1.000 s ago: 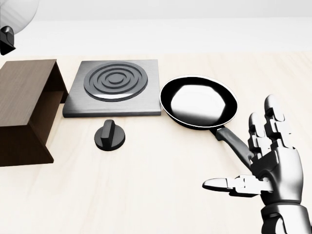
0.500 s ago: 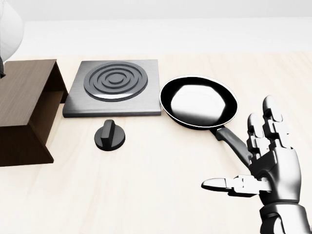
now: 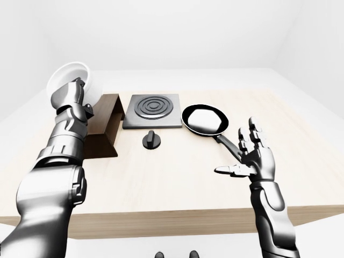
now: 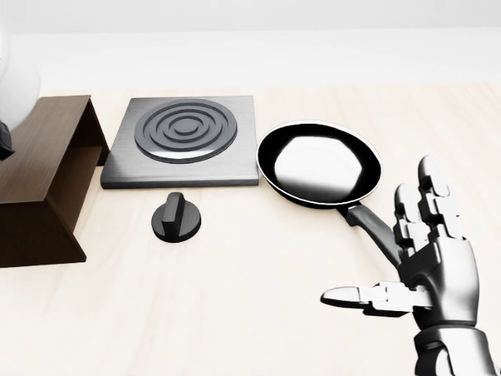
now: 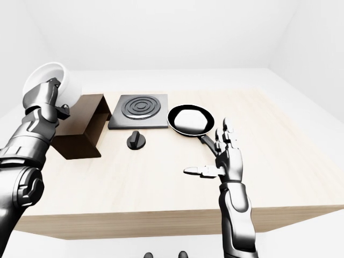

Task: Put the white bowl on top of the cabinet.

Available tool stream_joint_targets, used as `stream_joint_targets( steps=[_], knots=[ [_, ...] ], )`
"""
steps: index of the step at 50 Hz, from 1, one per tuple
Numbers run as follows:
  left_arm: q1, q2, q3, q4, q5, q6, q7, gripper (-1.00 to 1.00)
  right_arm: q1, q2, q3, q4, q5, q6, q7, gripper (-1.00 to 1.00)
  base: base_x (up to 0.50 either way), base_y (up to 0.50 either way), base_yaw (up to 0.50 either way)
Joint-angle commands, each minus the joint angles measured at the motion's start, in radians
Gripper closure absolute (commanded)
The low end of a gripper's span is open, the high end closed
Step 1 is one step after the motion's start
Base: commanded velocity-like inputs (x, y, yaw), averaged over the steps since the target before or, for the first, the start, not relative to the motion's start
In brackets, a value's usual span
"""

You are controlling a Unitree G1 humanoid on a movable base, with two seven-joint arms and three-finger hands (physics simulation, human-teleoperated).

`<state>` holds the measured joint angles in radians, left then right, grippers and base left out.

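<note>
Above cabinet point(image 3: 103, 126) | left robot hand point(image 3: 71, 95) lowered white bowl point(image 3: 69, 80) slightly

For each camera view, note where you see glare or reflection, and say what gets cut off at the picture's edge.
Head view: a bright white reflection fills the frying pan; the white bowl is cropped at the left edge. Left-eye view: the same glare sits in the pan, the bowl shows whole in the left hand. Right-eye view: the right hand looks glossy; everything is sharp.
</note>
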<state>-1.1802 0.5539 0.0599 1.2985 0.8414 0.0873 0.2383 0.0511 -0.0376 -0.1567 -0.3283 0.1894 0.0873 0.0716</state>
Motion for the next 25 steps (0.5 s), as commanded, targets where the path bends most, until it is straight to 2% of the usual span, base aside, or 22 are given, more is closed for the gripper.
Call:
stream_joint_targets(
  steps=[1,25],
  knots=[
    [0.015,0.000,-0.008,-0.017,0.024,0.000,0.047,1.00,-0.003,0.002,0.006,0.008,-0.005,0.000,-0.003,-1.00,0.00,0.00,0.00],
    [0.043,-0.003,-0.007,-0.005,0.025,0.000,0.050,1.00,0.002,0.002,0.010,0.010,-0.010,0.000,-0.001,-1.00,0.00,0.00,0.00]
  ],
)
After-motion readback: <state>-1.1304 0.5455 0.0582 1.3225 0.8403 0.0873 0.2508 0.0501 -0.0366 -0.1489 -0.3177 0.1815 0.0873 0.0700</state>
